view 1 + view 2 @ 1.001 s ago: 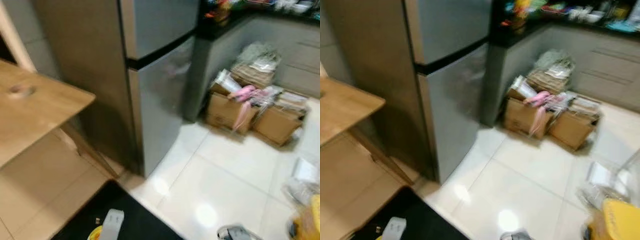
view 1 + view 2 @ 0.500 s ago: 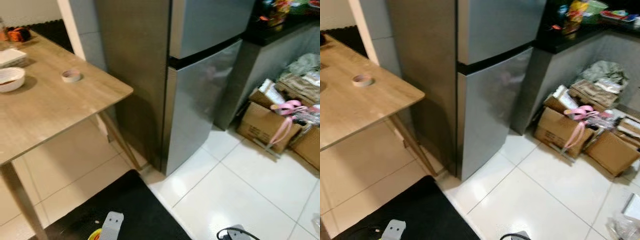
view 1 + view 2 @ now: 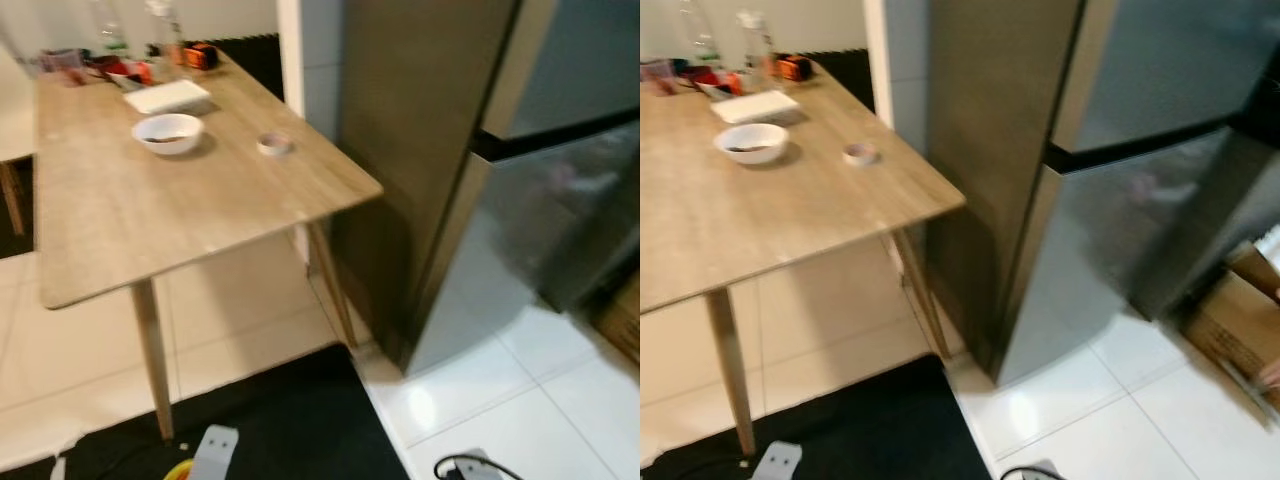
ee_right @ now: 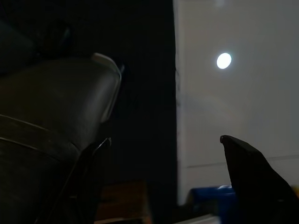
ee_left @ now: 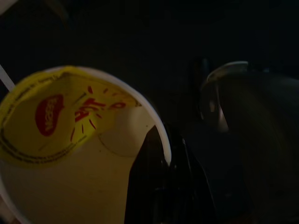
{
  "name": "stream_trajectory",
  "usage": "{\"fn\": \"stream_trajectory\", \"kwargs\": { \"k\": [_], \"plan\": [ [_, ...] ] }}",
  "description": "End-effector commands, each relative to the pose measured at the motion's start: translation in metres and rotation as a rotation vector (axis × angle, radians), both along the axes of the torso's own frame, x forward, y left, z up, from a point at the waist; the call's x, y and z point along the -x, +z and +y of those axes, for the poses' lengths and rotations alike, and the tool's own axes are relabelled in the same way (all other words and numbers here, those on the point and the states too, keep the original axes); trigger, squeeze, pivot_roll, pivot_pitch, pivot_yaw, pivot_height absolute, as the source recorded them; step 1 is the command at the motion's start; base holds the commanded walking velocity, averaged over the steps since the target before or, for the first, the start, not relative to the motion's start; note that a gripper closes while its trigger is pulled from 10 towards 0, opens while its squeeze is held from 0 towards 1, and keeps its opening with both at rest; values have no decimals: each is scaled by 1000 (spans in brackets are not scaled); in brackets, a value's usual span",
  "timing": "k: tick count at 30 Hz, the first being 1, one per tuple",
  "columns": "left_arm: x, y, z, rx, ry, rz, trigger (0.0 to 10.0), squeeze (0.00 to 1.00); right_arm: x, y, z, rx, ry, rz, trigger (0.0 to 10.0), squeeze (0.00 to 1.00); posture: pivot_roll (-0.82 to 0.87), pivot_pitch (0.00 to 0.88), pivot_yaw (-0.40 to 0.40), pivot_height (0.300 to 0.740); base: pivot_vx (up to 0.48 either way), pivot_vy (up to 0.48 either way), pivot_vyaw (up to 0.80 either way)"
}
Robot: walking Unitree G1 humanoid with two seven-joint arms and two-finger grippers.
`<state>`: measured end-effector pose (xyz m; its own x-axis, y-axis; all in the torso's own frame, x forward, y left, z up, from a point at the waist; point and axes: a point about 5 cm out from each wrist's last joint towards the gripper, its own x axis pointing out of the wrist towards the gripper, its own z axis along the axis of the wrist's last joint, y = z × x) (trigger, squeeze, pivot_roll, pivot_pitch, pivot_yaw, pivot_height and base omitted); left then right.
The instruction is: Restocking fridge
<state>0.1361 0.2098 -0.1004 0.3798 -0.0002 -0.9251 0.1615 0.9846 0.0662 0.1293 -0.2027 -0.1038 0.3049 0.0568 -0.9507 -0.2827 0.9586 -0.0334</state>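
The silver two-door fridge [image 3: 540, 200] stands at the right with both doors shut. At the bottom edge of the head views are my left wrist [image 3: 214, 450] and a bit of yellow beside it. In the left wrist view my left gripper [image 5: 156, 144] is shut on a white tub with a yellow lid and red logo [image 5: 70, 140]; one black finger [image 5: 161, 186] lies across its rim, the other is hidden. My right gripper [image 4: 163, 144] hangs low and open over the floor, nothing between its fingers.
A wooden table [image 3: 150, 220] at the left carries a white bowl [image 3: 168, 132], a tape roll [image 3: 273, 145], a white tray [image 3: 167, 96] and bottles [image 3: 165, 25]. A black mat [image 3: 290, 420] lies at my feet. A cardboard box [image 3: 1240, 330] sits right of the fridge.
The camera has swung left: the table now takes up the left half, the fridge has slid right, and most of the boxes have left the picture. Both grippers have turned a little, and the right one has moved.
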Motion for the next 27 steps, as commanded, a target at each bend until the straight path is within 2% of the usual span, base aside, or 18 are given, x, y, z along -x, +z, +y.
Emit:
{"fn": "stream_trajectory", "kwargs": {
  "k": [1,4,10,27],
  "plan": [
    [11,-5,-8,15,-26,52,10000,0,1,0,0,3,-1,1,10000,0,9,0,-67,740,0,0,756],
    [11,-5,-9,18,-37,53,10000,0,0,0,-1,11,-4,-5,10000,0,9,0,-67,740,0,0,756],
    [10,-5,-10,24,-48,56,10000,0,0,0,-4,56,15,-7,10000,0,9,0,-67,740,0,-152,0],
    [11,-5,-11,33,-52,61,10000,0,0,0,-4,52,25,-1,10000,0,8,0,-69,740,0,-464,0]
  ]
}}
